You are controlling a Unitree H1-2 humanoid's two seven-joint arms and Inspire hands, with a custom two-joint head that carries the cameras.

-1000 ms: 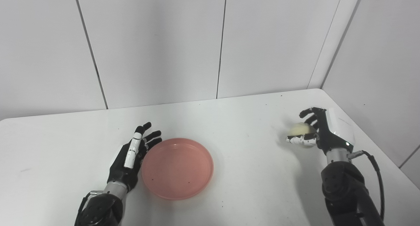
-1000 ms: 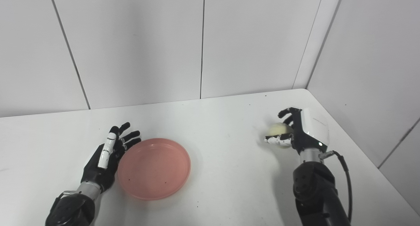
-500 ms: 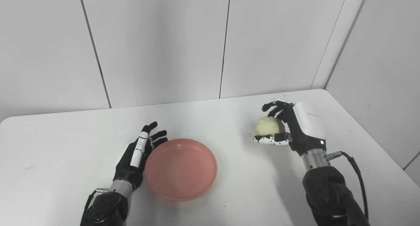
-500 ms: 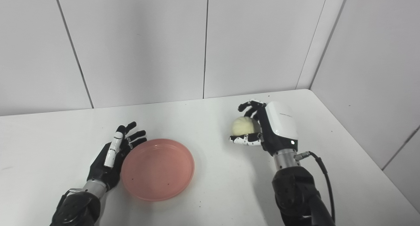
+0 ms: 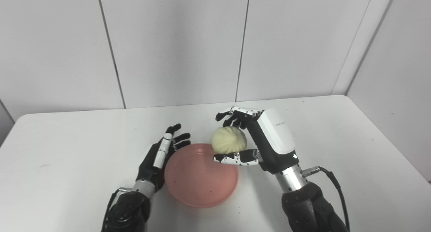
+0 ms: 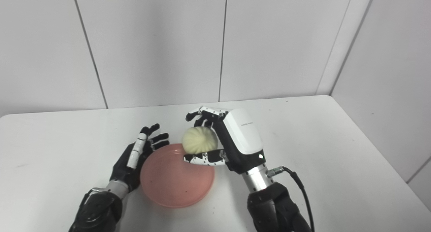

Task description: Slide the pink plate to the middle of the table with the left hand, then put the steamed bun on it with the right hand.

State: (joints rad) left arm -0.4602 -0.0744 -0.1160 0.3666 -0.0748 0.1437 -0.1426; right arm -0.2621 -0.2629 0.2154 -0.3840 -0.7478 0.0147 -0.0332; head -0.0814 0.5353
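Right hand [image 5: 266,141], fingers curled over and thumb beneath, clamped on the steamed bun [image 5: 229,140]. The bun is held in the air above the far right rim of the pink plate [image 5: 198,181]; it does not appear to touch the plate, though the gap is hard to judge from this angle. Left hand [image 5: 158,158], fingers straight and spread apart, holding nothing, palm side turned to the plate's left rim; fingertips [image 5: 176,127] reach past the rim's far edge. The plate lies flat on the white table [image 5: 67,158] between the two hands.
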